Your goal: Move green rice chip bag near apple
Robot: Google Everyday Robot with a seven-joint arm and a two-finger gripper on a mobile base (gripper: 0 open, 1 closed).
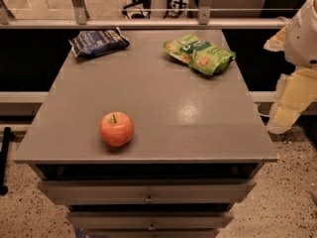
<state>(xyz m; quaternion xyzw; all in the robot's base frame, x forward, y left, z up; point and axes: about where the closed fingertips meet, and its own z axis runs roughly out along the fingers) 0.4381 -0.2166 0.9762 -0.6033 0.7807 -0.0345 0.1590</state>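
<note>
Green rice chip bag (200,54) diagonal at back, apple (116,129) in front, gripper (291,102) at right, openness unclear

White rounded arm (303,33), pale-yellow gripper (286,114) at right edge.

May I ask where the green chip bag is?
In camera view, the green chip bag lies at the table's far right corner, opposite the blue bag; the gripper hangs beyond its right edge.

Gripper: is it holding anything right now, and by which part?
Nothing. The gripper hangs right of the table, apart from the green rice chip bag lying at its far right corner.
</note>
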